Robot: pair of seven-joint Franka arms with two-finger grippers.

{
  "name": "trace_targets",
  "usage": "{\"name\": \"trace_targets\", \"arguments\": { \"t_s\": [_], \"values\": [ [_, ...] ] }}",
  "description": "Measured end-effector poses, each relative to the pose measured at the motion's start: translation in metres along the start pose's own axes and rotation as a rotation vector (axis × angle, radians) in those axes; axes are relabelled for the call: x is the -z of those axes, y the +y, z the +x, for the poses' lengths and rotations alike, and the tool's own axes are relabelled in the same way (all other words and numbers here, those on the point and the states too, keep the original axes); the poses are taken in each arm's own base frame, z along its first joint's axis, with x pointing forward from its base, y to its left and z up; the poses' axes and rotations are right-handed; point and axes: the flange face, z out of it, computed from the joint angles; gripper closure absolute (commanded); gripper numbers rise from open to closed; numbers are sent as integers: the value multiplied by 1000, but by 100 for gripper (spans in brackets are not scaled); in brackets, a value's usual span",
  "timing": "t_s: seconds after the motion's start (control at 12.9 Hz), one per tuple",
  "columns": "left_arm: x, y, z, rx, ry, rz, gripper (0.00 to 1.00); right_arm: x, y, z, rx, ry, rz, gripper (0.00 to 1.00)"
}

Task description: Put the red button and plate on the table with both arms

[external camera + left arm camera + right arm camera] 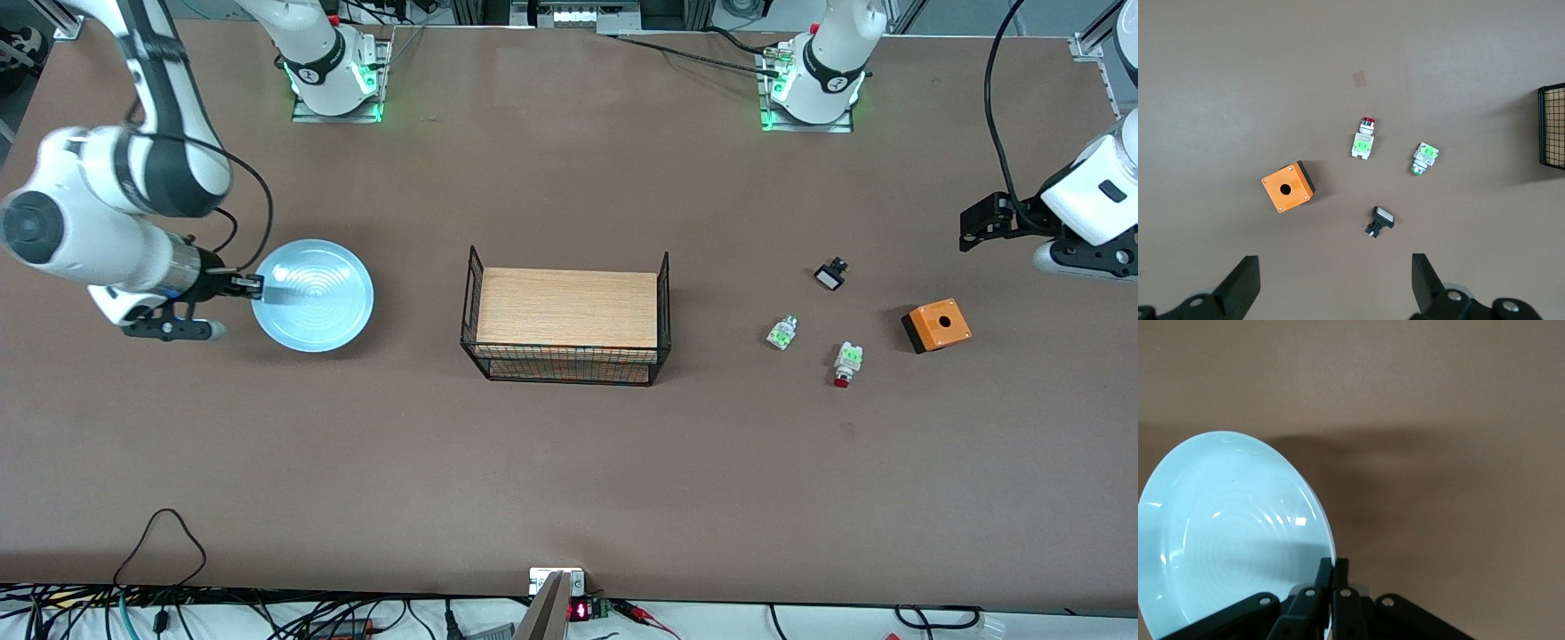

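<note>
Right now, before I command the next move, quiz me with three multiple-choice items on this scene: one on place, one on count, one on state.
1. Where is the red button?
A. on the wire rack
B. on the table
C. on the plate

2. How many small button parts lie near the orange box?
A. one
B. three
C. five

3. What is the right claw doing?
A. pinching the plate's rim
B. hanging open over the rack
C. holding the orange box

Answers: 1 B, it lies on bare tabletop. 2 B, the red button, the green-and-white part and the black-and-white part. 3 A, its fingers close on the rim; the left claw waits open above the parts.
</note>
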Motion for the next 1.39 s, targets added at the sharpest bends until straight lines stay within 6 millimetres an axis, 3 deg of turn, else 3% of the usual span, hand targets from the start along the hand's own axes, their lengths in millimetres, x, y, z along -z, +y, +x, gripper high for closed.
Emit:
{"name": "trace_targets", "arguments": {
  "t_s": [0.15, 0.23, 0.31, 0.46, 0.54, 0.62, 0.77, 1.08, 1.39],
  "values": [
    [1, 1, 0, -2, 1, 0, 0, -46, 19, -10, 51, 21, 0, 100],
    [1, 2, 0, -4, 2, 0, 0, -64, 30, -13, 72, 26, 1, 86],
    [2, 2, 0, -4, 3, 1, 0, -78, 41, -14, 83, 26, 3, 1],
    [3, 3, -1, -6, 5, 1, 0, -88, 55, -11, 75, 26, 6, 0],
    [3, 3, -1, -6, 5, 1, 0, -80, 53, -8, 67, 36, 6, 0],
    [3, 3, -1, -6, 5, 1, 0, -64, 46, -4, 51, 38, 7, 0],
    [3, 2, -1, -3, 5, 1, 0, -14, 25, 5, 7, 16, 10, 0],
    [1, -1, -1, 3, 3, 0, 0, 105, -13, 17, -9, 19, 7, 0],
    [-2, -3, 1, 5, 0, 0, 0, 217, -21, 4, -8, 2, -2, 0]
  ]
}}
